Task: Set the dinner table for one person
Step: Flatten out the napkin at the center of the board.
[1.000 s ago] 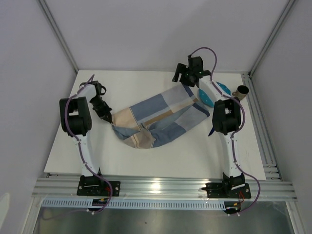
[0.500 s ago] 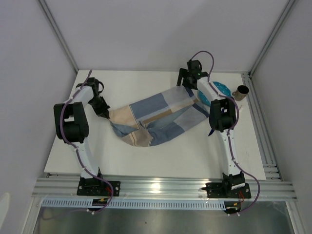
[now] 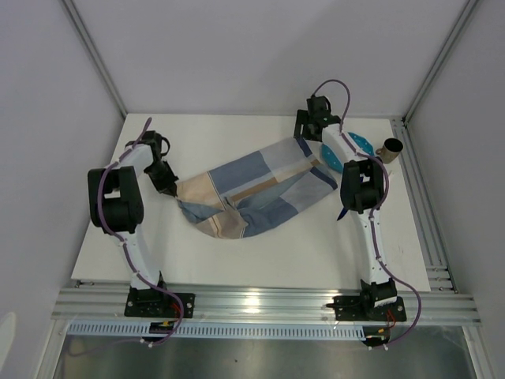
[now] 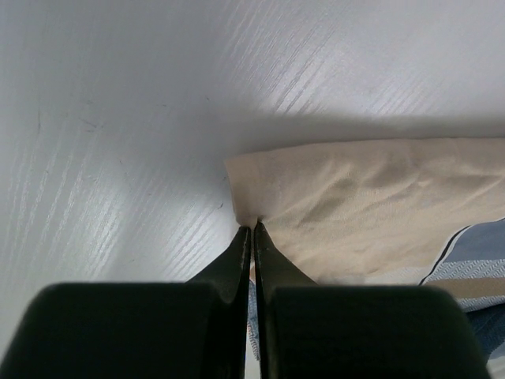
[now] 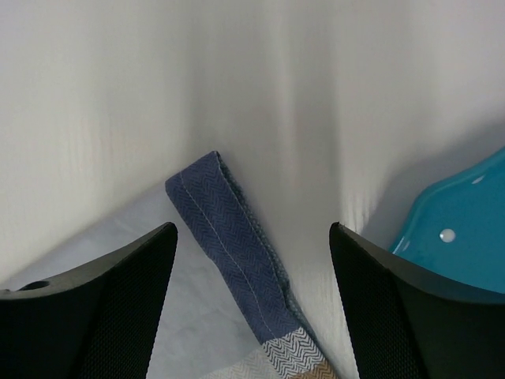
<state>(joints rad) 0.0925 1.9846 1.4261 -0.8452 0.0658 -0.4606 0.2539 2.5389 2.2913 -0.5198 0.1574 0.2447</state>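
Note:
A blue-and-beige checked placemat (image 3: pixel 256 189) lies rumpled and partly folded on the white dinner table (image 3: pixel 316 245). My left gripper (image 3: pixel 169 184) is shut on its beige left corner. The left wrist view shows the closed black fingertips (image 4: pixel 241 245) pinching the beige cloth (image 4: pixel 355 205) just above the tabletop (image 4: pixel 118 118). At the cloth's far right corner my right gripper (image 3: pixel 308 130) is open. In the right wrist view the dark blue hemmed corner (image 5: pixel 229 237) lies flat between the spread fingers (image 5: pixel 118 300) of that gripper (image 5: pixel 252 229), untouched.
A teal plate (image 3: pixel 347 148) sits right of the placemat's far corner, partly under the right arm; its scalloped rim (image 5: pixel 465 229) is beside my right finger. A bronze cup (image 3: pixel 391 148) lies at the far right edge. Aluminium rails (image 3: pixel 260 304) border the table.
The right gripper has shifted a little right and toward the placemat's far corner, staying open. The left arm has straightened up, drawing the beige corner slightly left.

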